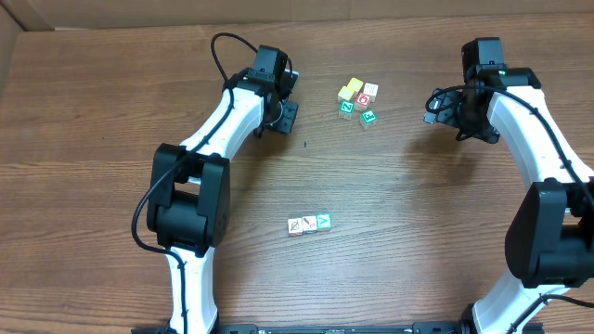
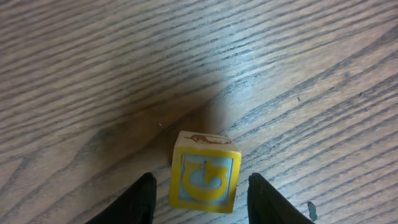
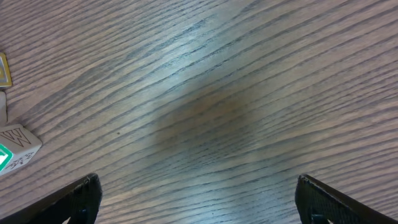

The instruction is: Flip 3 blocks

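Note:
Three small blocks lie in a row near the middle of the table: a white one [image 1: 295,225], another white one [image 1: 309,224] and a teal one [image 1: 323,221]. Both grippers are far from them. My left gripper [image 1: 288,109] [image 2: 202,182] is open at the back of the table, straddling a yellow-framed block with a letter G [image 2: 205,177]. There is a gap between that block and each finger. My right gripper [image 1: 434,105] [image 3: 198,186] is wide open over bare wood, with nothing between its fingers.
A cluster of loose blocks sits at the back centre between the two arms: a yellow one [image 1: 351,90], a red-faced one [image 1: 363,100] and green-marked ones [image 1: 346,109]. A white block with a W [image 3: 15,140] shows at the left edge of the right wrist view.

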### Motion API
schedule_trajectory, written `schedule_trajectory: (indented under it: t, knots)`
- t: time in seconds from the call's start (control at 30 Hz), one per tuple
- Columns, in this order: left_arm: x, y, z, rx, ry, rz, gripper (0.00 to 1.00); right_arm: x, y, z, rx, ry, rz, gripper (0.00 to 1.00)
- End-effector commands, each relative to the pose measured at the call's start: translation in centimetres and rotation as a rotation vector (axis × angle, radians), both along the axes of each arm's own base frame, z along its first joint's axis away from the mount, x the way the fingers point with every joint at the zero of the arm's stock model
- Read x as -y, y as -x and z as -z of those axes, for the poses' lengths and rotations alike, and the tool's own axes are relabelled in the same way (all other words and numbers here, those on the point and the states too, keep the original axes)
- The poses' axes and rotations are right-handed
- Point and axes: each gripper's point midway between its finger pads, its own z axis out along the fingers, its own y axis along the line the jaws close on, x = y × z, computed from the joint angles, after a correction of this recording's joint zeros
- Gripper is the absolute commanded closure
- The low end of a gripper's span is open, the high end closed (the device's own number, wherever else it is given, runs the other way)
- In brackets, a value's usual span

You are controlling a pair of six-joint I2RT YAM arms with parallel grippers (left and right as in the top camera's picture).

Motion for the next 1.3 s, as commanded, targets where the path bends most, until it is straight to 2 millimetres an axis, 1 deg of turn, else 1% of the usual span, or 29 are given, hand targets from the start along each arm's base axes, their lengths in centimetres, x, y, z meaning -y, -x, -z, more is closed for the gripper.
schedule_trajectory:
  t: [0.0,0.23,0.43,0.67,0.8,1.13,1.27]
  knots:
    - [0.19,0.46,1.17,-0.021,-0.015,0.021,0.58,0.19,-0.55,-1.87,0.051,0.011,-0.002,0.00]
    - [0.15,0.59,1.78,-0.018,-0.013,0.017,0.60,0.19,-0.55,-1.87,0.051,0.011,-0.002,0.00]
    - [0.23,0.27,1.64,-0.004,-0.009,0.016,0.70,0.19,-0.55,-1.87,0.051,0.011,-0.002,0.00]
    - [0.30,0.11,1.36,-0.002,0.010,-0.027,0.71,0.19,-0.55,-1.87,0.051,0.011,-0.002,0.00]
    - [0.29,0.11,1.14,0.000,0.012,-0.032,0.76,0.19,-0.55,-1.87,0.051,0.011,-0.002,0.00]
    - [0.12,0.59,1.30,-0.022,0.007,-0.038,0.77,0.19,-0.55,-1.87,0.051,0.011,-0.002,0.00]
    - [0.20,0.63,0.87,-0.024,0.017,-0.051,0.76,0.19,-0.55,-1.87,0.051,0.011,-0.002,0.00]
